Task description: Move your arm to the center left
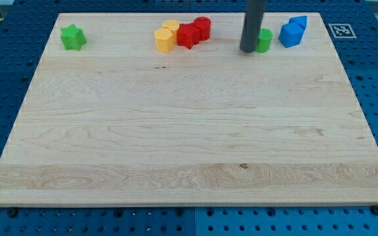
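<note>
My dark rod comes down from the view's top, right of centre, and my tip [248,50] rests on the wooden board [189,144] near its top edge. A green cylinder [264,40] stands right against the tip on its right, partly hidden by the rod. A blue block cluster [292,31] lies further right. To the tip's left are a red star [188,35] and a red cylinder [203,27], then two yellow blocks [166,37]. A green star [73,37] sits at the top left.
The board lies on a blue perforated table [5,72]. A black-and-white marker tag [342,30] is fixed beyond the board's top right corner.
</note>
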